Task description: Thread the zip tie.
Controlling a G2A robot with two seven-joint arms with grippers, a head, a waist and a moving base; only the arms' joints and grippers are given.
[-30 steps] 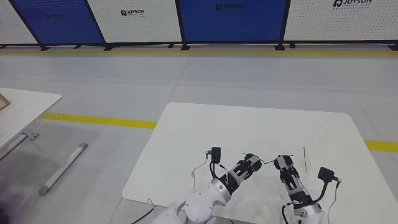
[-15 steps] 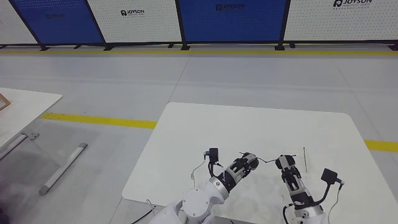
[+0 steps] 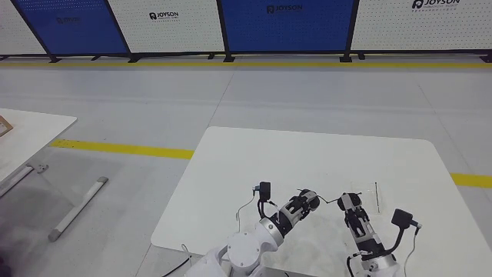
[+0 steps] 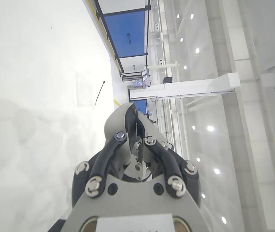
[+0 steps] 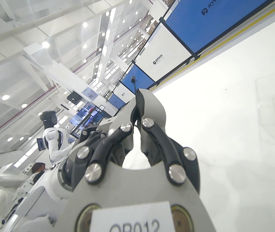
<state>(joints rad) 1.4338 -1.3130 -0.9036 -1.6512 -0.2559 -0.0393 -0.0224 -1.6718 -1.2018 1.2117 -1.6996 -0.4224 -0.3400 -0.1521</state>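
lower centre, left gripper (image 3: 310, 198) and right gripper (image 3: 347, 200) face each other, fingers clenched on opposite ends of the zip tie (image 3: 329, 198), likely to line tail with head.

The table (image 3: 246, 169) has a white, smooth, matt top. The zip tie (image 5: 133, 80) is of thin black plastic, rather matt. The left gripper (image 4: 133, 109) and the right gripper (image 5: 138, 96) have matt grey shells, glossy black plastic links and bright polished metal bolts. Their pads (image 5: 140, 103) are black and ribbed, like rubber. A white paper label (image 5: 130, 216) sticks on the right wrist.
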